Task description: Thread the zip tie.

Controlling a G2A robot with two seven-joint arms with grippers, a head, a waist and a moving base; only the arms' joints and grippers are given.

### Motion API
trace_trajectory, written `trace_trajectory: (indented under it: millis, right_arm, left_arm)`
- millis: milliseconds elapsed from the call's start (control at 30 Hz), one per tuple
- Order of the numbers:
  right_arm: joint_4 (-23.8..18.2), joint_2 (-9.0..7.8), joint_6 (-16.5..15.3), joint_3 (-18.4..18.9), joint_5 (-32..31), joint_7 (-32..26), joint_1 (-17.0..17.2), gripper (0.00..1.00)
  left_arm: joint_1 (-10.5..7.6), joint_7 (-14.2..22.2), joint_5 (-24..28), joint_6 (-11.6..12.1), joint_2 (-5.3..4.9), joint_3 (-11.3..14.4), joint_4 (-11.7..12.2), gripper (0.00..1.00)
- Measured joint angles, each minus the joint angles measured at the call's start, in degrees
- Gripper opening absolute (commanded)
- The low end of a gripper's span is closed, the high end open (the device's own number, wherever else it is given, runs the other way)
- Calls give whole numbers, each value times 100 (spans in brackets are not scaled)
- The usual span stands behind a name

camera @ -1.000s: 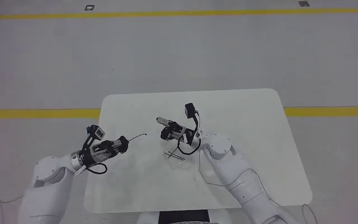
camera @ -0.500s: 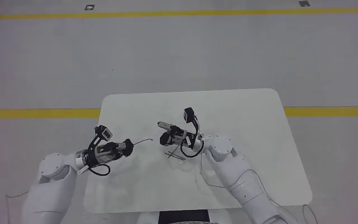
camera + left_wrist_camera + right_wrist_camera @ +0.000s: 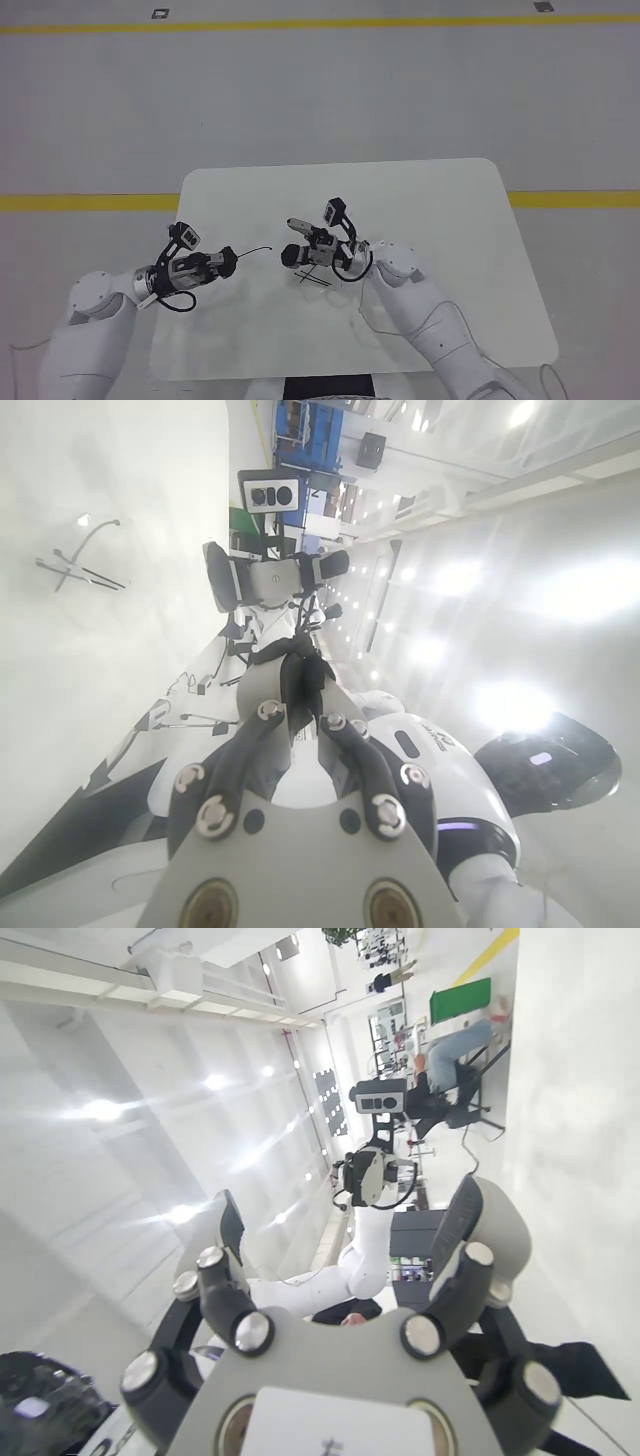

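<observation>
My left gripper (image 3: 226,261) hovers over the left part of the white table (image 3: 450,220), shut on one end of a black zip tie (image 3: 252,251). The tie's free end curves toward the table's middle. From the left wrist, the tie (image 3: 299,650) is pinched between the fingertips of that gripper (image 3: 300,685) and points at my right gripper (image 3: 275,580). My right gripper (image 3: 291,240) is a short way beyond the tie's tip, facing it, open, with nothing between its fingers. From the right wrist, its jaws (image 3: 345,1228) stand wide apart, with the left arm's gripper (image 3: 370,1178) straight ahead.
Several loose black zip ties (image 3: 312,279) lie crossed on the table just below the right gripper, also seen as loose ties (image 3: 75,567) in the left wrist view. The table's right half is bare. A person sits on a chair in the room behind.
My left gripper carried the zip tie right, toward the table's middle, then held still. My right gripper shifted slightly toward my body and turned to face the tie.
</observation>
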State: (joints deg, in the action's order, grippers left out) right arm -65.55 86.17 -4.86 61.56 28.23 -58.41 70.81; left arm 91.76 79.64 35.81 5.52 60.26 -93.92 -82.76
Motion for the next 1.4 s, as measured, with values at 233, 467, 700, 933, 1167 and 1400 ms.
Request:
trace_trajectory:
  millis: [233,467,700,933,1167,1400]
  right_arm:
    - [579,113,-62,-268,718,-242,-314,41]
    - [994,219,-218,-507,1174,-350,-494,18]
    - [1222,245,-375,-570,1287,-343,-566,11]
    - [1216,228,-428,-610,1304,-571,-557,15]
    - [1210,206,-427,-640,1280,-633,-536,23]
    - [1215,187,-365,-669,1265,-679,-544,23]
  left_arm:
    - [0,0,0,0,0,0,0,0]
    - [0,0,0,0,0,0,0,0]
    - [0,0,0,0,0,0,0,0]
    - [0,0,0,0,0,0,0,0]
    - [0,0,0,0,0,0,0,0]
    - [0,0,0,0,0,0,0,0]
